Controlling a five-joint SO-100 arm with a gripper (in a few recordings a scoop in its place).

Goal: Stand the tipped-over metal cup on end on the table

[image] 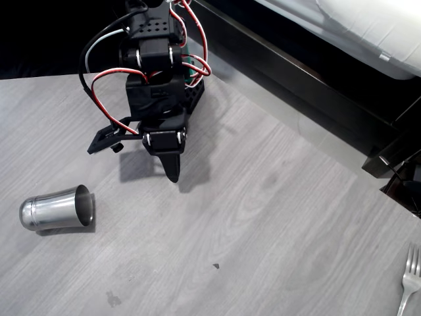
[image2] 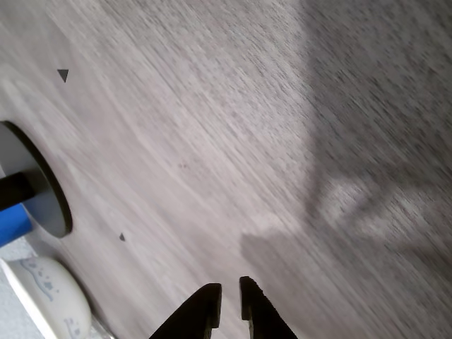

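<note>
The metal cup [image: 56, 208] lies on its side near the left edge of the table [image: 263, 230] in the overhead view, its open mouth facing right and its closed end left. My gripper [image: 172, 172] hangs above the table, up and to the right of the cup, well apart from it and pointing down. In the wrist view the gripper [image2: 229, 298] has its two dark fingertips almost touching, with only a thin slit between them and nothing held. Below them lies blurred grey table [image2: 212, 141].
A silver fork [image: 409, 283] lies at the bottom right corner. A black furniture frame [image: 309, 79] runs along the table's far right edge. In the wrist view a round grey disc base [image2: 39, 191] and a white patterned object [image2: 49, 296] sit at the left.
</note>
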